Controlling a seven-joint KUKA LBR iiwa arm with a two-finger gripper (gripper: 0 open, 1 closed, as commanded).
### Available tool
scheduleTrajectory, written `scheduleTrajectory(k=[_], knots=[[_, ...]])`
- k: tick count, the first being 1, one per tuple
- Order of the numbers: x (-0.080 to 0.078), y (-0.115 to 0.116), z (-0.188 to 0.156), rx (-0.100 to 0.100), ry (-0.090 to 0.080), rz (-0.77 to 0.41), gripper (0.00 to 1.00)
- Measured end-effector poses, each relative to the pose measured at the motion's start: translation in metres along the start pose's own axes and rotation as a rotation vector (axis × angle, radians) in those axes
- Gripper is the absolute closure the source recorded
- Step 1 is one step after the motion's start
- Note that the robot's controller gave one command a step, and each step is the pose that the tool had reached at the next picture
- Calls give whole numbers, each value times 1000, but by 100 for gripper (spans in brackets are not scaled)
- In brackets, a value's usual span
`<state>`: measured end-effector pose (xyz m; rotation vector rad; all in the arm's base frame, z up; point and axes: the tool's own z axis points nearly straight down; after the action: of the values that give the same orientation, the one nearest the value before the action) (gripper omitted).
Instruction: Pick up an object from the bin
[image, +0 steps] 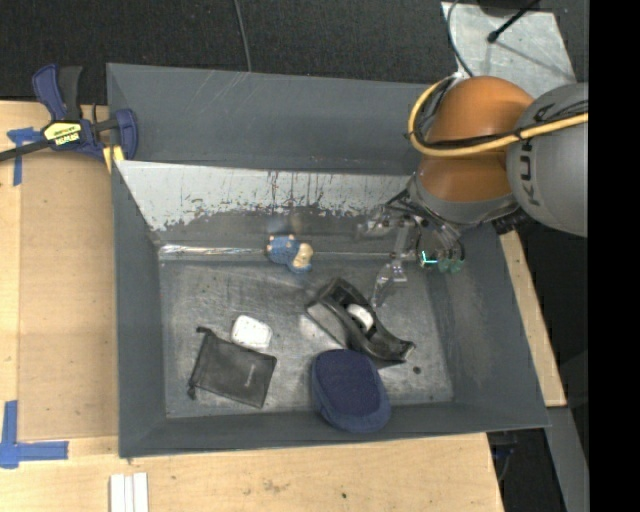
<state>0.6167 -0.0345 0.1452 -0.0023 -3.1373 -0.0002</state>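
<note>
i'm hovering the end effector (390, 278) over the right rear part of the bin (140, 300), close to the foot of the back wall. can't tell from here whether it's apart or together. nothing is showing in its grip, so i'm reading this as the approach step, with the pick not yet made.

the nearest thing is a black tape-dispenser-shaped object (355, 318) with a pale roll in it. it's lying right of the floor's middle, just below and left of the end effector in the camera view. can't tell if i'm touching it. i'm treating it as the likeliest target.

the rest:
- a small blue and yellow object (290, 253) is sitting at the back wall's foot, to the left of me.
- a small white block (251, 332) and a flat dark grey pouch (232, 372) are lying at front left, touching or nearly.
- a dark blue round pad (348, 392) is lying at the front, right beside the black object's front end.

next move, as i'm judging it: shifting down-left in the view over the black object's narrow body, lining up across it, descending and closing. its odd shape is risking a slip. the blue pad is crowding the front end, so i'm favouring the rear end.
</note>
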Motion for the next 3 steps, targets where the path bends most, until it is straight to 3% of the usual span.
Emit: scheduleTrajectory(k=[1,2,3], knots=[[40,-6,46,2,-12,74,0],[29,1,51,7,1,-19,0],[-6,17,34,3,1,264,0]])
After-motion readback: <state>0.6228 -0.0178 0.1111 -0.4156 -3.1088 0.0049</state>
